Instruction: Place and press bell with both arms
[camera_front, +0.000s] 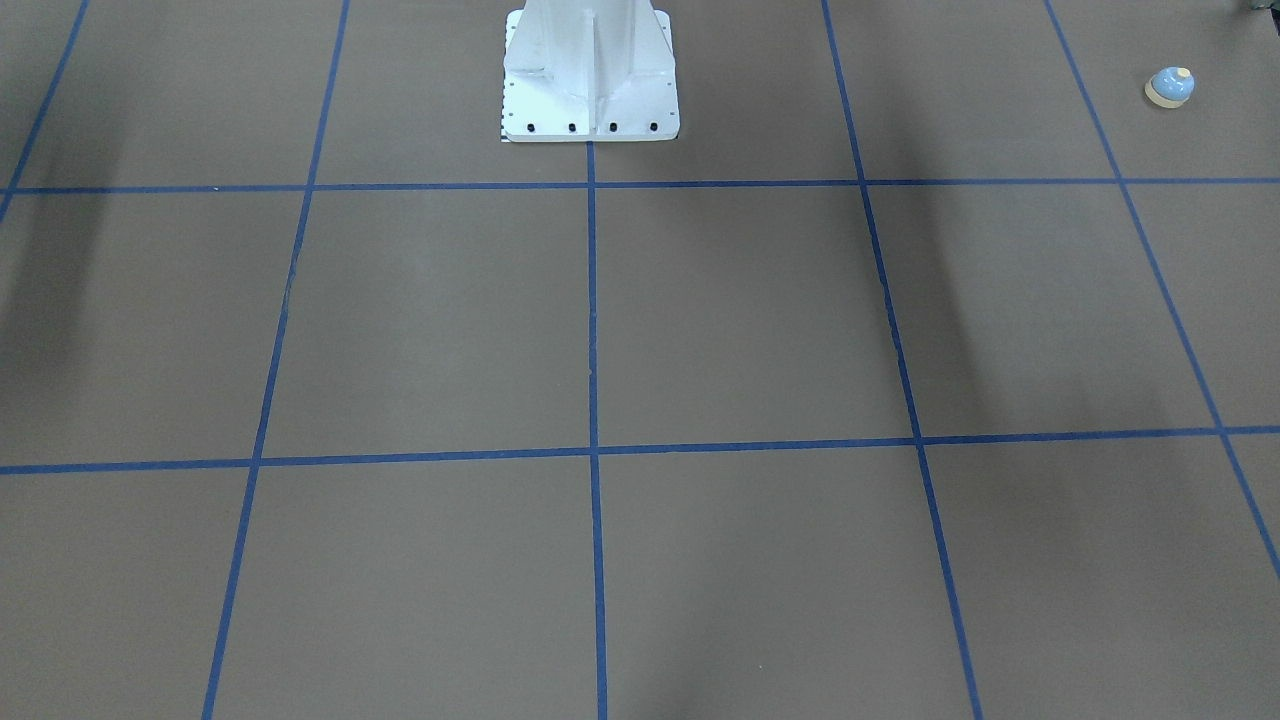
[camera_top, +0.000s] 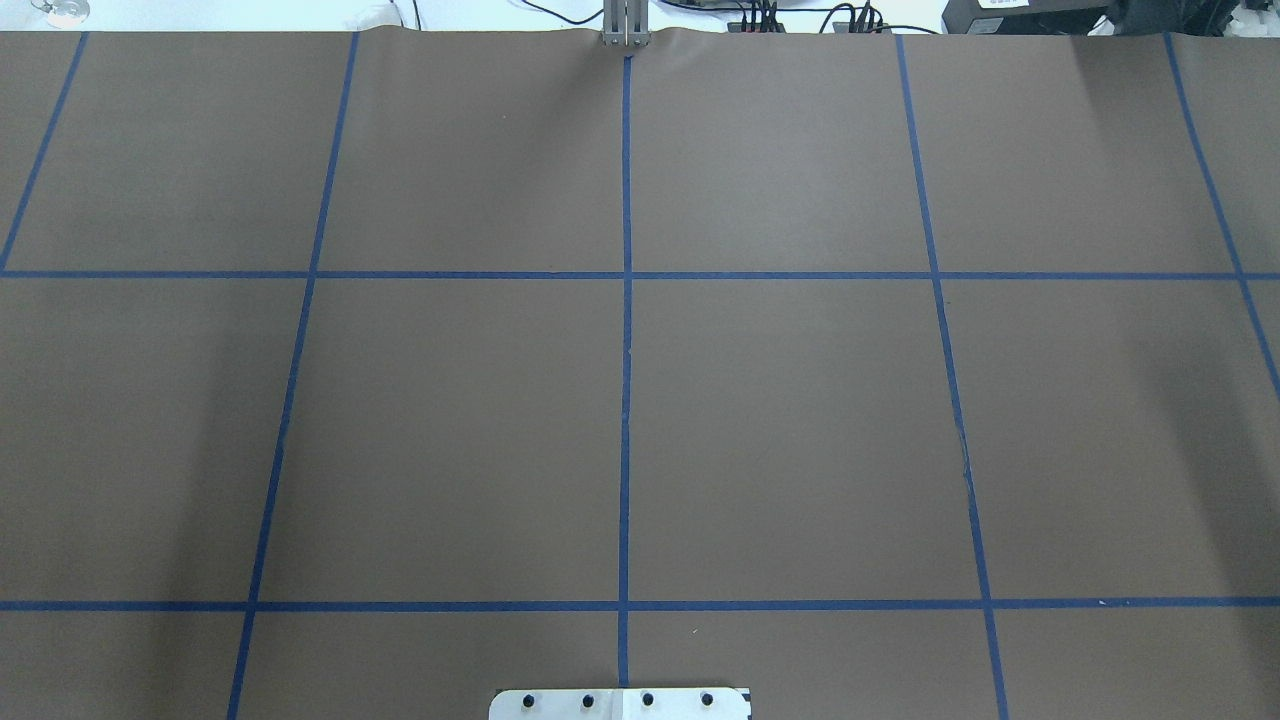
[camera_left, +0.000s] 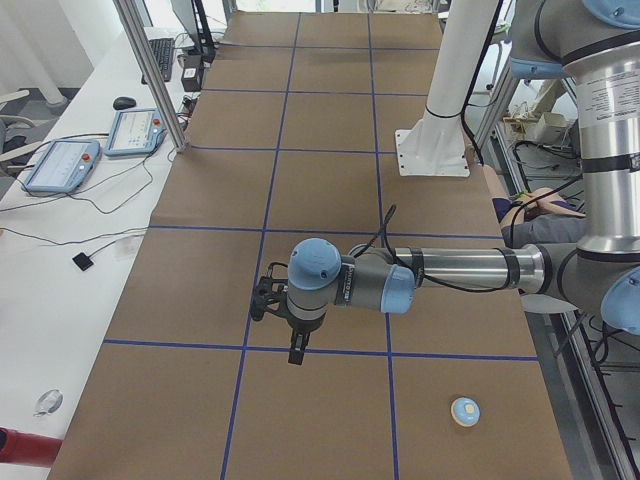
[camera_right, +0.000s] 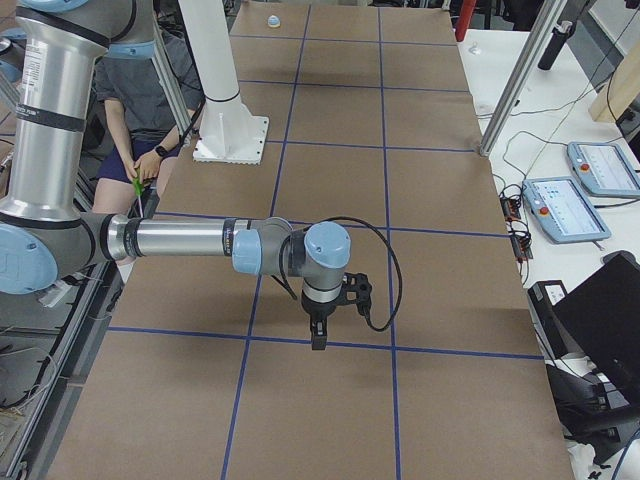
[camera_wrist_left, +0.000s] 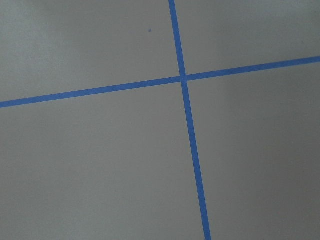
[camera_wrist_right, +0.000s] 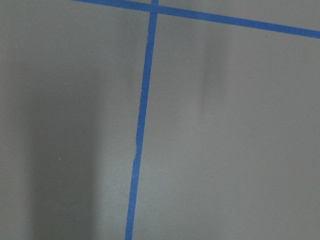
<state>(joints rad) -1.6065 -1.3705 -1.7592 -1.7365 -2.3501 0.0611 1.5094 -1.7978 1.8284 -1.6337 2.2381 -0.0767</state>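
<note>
Left gripper (camera_left: 296, 358) hangs tip-down from the near arm's (camera_left: 460, 268) level forearm, over a tape line (camera_left: 330, 350) on the brown table (camera_left: 200, 300); from the side view I cannot tell whether its jaws are apart or together. Right gripper (camera_right: 318, 343) hangs the same way over a tape line at the table's other end, and its state cannot be told either. Both wrist views show only tape and table. The bell (camera_front: 1170, 87) stands upright and alone near the table's left end on the robot's side, apart from the left gripper and far from the pedestal (camera_front: 590, 80).
</note>
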